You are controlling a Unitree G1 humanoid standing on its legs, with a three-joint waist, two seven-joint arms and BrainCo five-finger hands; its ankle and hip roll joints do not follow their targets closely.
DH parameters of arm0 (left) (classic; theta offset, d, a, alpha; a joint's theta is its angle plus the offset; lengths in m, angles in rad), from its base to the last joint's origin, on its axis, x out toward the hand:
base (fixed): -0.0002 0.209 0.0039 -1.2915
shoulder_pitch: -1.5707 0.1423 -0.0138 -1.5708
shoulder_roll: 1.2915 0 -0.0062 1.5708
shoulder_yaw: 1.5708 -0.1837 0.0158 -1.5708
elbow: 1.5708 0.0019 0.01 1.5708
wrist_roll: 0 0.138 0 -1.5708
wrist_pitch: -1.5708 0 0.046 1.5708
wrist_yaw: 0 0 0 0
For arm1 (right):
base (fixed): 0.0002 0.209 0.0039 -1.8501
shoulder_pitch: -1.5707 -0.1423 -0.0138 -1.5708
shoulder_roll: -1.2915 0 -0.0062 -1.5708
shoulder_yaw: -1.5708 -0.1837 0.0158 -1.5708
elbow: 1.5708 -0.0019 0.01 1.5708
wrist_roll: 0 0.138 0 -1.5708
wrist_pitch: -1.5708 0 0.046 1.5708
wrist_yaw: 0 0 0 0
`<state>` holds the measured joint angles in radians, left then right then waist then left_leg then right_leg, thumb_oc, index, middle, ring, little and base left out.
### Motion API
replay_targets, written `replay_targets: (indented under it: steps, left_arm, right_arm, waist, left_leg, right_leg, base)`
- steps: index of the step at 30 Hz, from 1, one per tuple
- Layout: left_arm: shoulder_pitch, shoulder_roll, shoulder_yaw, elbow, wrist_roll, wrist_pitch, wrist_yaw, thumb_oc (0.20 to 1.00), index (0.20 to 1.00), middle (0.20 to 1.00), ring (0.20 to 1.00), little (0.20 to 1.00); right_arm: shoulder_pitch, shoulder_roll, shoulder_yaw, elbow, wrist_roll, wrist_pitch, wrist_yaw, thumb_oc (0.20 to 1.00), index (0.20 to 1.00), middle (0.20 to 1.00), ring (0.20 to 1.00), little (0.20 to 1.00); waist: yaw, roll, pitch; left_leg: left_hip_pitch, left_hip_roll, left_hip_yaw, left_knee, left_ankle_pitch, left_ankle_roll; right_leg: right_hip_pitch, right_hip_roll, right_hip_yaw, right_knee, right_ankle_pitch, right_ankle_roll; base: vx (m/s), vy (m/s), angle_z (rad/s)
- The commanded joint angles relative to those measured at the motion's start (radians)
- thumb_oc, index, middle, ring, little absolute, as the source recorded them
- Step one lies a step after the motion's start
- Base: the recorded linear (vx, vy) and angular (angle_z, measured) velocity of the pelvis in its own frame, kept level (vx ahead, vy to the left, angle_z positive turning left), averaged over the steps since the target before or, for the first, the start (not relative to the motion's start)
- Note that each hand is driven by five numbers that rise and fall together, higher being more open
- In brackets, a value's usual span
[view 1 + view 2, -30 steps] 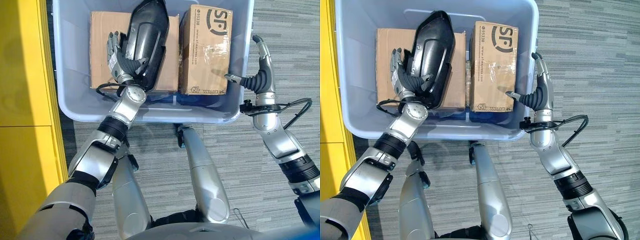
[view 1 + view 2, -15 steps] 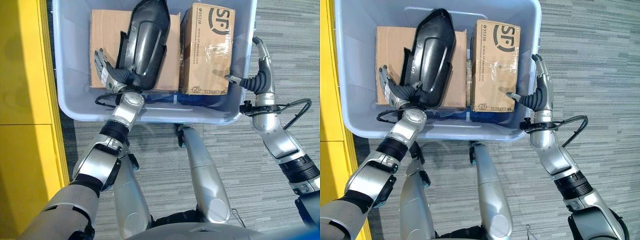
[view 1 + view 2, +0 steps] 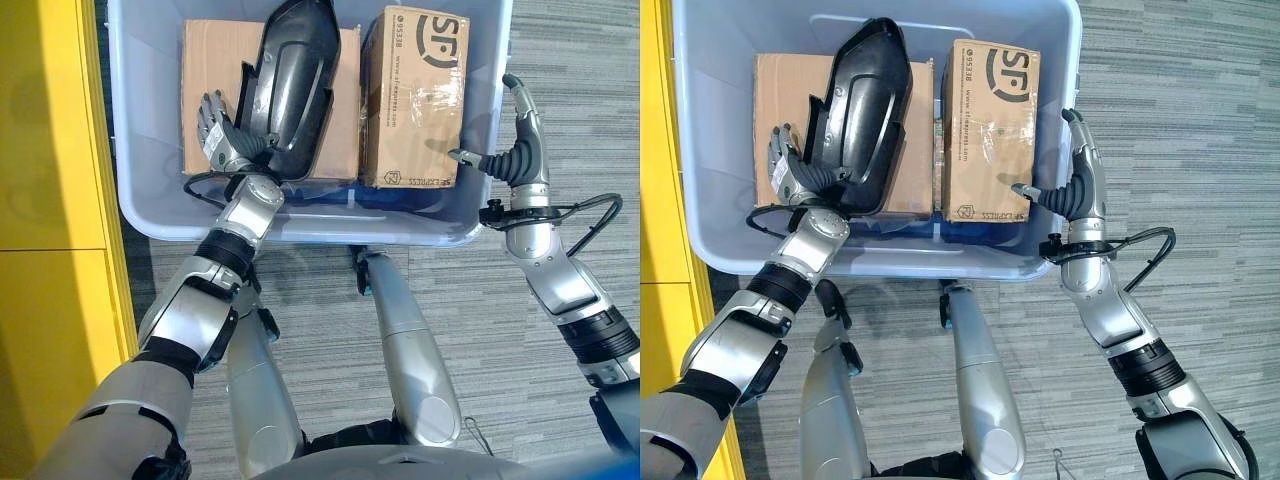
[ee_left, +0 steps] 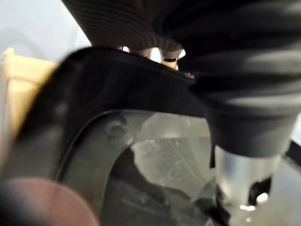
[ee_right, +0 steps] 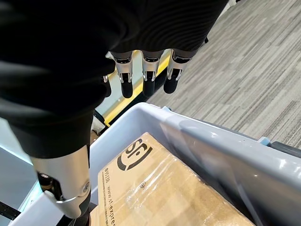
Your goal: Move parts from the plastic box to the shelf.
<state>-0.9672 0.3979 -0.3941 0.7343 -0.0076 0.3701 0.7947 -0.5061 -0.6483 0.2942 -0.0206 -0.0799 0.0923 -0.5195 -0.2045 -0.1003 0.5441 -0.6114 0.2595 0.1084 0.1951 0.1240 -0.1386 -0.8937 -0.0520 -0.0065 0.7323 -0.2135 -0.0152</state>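
Observation:
A long black moulded part (image 3: 290, 80) lies tilted in the grey-blue plastic box (image 3: 300, 228), resting on a flat cardboard box (image 3: 210, 60). My left hand (image 3: 222, 140) is at the part's near left end. Its fingers stand straight beside the part's edge and its thumb lies against the part. In the left wrist view the black part (image 4: 94, 117) sits between the thumb (image 4: 240, 174) and the fingers behind its edge. My right hand (image 3: 515, 160) hovers open over the box's right rim, thumb pointing inward, its fingers (image 5: 148, 80) straight and holding nothing.
A taped cardboard box (image 3: 415, 90) fills the plastic box's right half, close to my right thumb. A yellow panel (image 3: 50, 150) runs along the left side. Grey striped carpet (image 3: 480, 330) surrounds the box.
My left hand slid down from the part's left side to its near end, then came back up a little. The black part and my right hand have stayed put.

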Motion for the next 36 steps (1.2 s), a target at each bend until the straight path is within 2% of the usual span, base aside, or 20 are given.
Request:
replay_targets:
  steps: [1,10,15,16,24,25,26,27,33,36]
  left_arm:
    - [0.017,-0.032,-0.009,0.103,-0.010,0.041,-0.128,1.000,1.000,1.000,1.000,1.000]
    - [0.023,-0.025,-0.008,0.184,-0.047,0.065,-0.172,1.000,1.000,1.000,1.000,1.000]
    - [0.037,-0.033,-0.014,0.181,-0.039,0.029,-0.211,1.000,1.000,1.000,1.000,1.000]
    - [0.040,-0.038,-0.021,0.179,-0.034,0.008,-0.249,1.000,1.000,1.000,1.000,1.000]
    - [0.058,-0.057,-0.022,0.178,-0.060,-0.016,-0.239,1.000,1.000,1.000,1.000,1.000]
    - [0.058,-0.064,-0.022,0.180,-0.084,-0.019,-0.255,0.551,0.551,0.551,0.551,0.551]
    - [0.058,-0.065,-0.021,0.180,-0.087,-0.017,-0.260,0.404,0.404,0.404,0.404,0.404]
    - [0.057,-0.068,-0.021,0.183,-0.110,-0.016,-0.267,0.200,0.200,0.200,0.200,0.200]
    - [0.078,-0.087,-0.023,0.193,-0.124,-0.021,-0.253,0.200,0.200,0.200,0.200,0.200]
    - [0.100,-0.101,-0.009,0.196,-0.156,-0.046,-0.220,0.200,0.200,0.200,0.200,0.200]
  right_arm:
    - [-0.018,-0.028,-0.020,-0.005,0.013,-0.011,-0.004,1.000,1.000,1.000,1.000,1.000]
    - [-0.033,-0.062,-0.025,-0.006,0.028,-0.001,0.017,1.000,1.000,1.000,1.000,1.000]
    - [-0.039,-0.067,-0.029,-0.011,0.032,0.016,0.018,1.000,1.000,1.000,1.000,1.000]
    - [-0.043,-0.070,-0.032,-0.017,0.035,0.022,0.014,1.000,1.000,1.000,1.000,1.000]
    - [-0.039,-0.071,-0.037,-0.014,0.037,0.022,0.008,1.000,1.000,1.000,1.000,1.000]
    - [-0.040,-0.071,-0.037,-0.014,0.041,0.022,0.003,1.000,1.000,1.000,1.000,1.000]
    - [-0.041,-0.071,-0.037,-0.013,0.042,0.021,0.001,1.000,1.000,1.000,1.000,1.000]
    - [-0.042,-0.070,-0.036,-0.011,0.043,0.021,-0.002,1.000,1.000,1.000,1.000,1.000]
    - [-0.040,-0.067,-0.046,-0.020,0.040,0.032,-0.013,1.000,1.000,1.000,1.000,1.000]
    - [-0.038,-0.065,-0.047,-0.023,0.038,0.032,-0.028,1.000,1.000,1.000,1.000,1.000]
  waist:
    - [-0.062,-0.017,-0.024]
    - [-0.073,-0.014,-0.024]
    - [-0.071,-0.012,-0.024]
    - [-0.072,-0.013,-0.024]
    - [-0.074,-0.013,-0.024]
    - [-0.074,-0.014,-0.024]
    - [-0.074,-0.014,-0.024]
    - [-0.075,-0.014,-0.024]
    - [-0.076,-0.013,-0.024]
    - [-0.073,-0.012,-0.024]
  left_leg:
    - [-0.074,-0.035,0.031,0.120,-0.098,0.027]
    - [-0.083,-0.035,0.043,0.123,-0.101,0.026]
    - [-0.104,-0.039,0.042,0.133,-0.103,0.027]
    - [-0.113,-0.041,0.043,0.131,-0.102,0.027]
    - [-0.128,-0.043,0.046,0.132,-0.101,0.029]
    - [-0.133,-0.043,0.048,0.136,-0.101,0.029]
    - [-0.134,-0.043,0.048,0.137,-0.101,0.029]
    - [-0.134,-0.043,0.049,0.137,-0.101,0.029]
    - [-0.134,-0.043,0.049,0.133,-0.100,0.029]
    - [-0.136,-0.044,0.050,0.131,-0.100,0.030]
  right_leg:
    - [0.093,0.038,-0.026,-0.132,0.034,0.013]
    - [0.073,0.034,-0.023,-0.126,0.034,0.012]
    - [0.055,0.033,-0.024,-0.120,0.033,0.010]
    - [0.044,0.035,-0.024,-0.121,0.038,0.012]
    - [0.029,0.037,-0.024,-0.124,0.043,0.012]
    - [0.024,0.037,-0.025,-0.123,0.047,0.013]
    - [0.024,0.036,-0.025,-0.123,0.047,0.013]
    - [0.024,0.036,-0.026,-0.124,0.048,0.014]
    - [0.024,0.036,-0.025,-0.131,0.051,0.014]
    - [0.021,0.035,-0.026,-0.131,0.051,0.015]
  base:
    - [0.00,0.000,0.00]
    - [0.02,0.011,-0.01]
    - [0.00,-0.001,-0.02]
    - [0.00,0.000,0.00]
    - [0.00,-0.005,0.01]
    - [-0.01,-0.024,0.04]
    - [0.00,0.000,0.00]
    - [0.00,0.000,0.00]
    - [0.00,0.000,0.00]
    - [0.00,0.000,0.00]
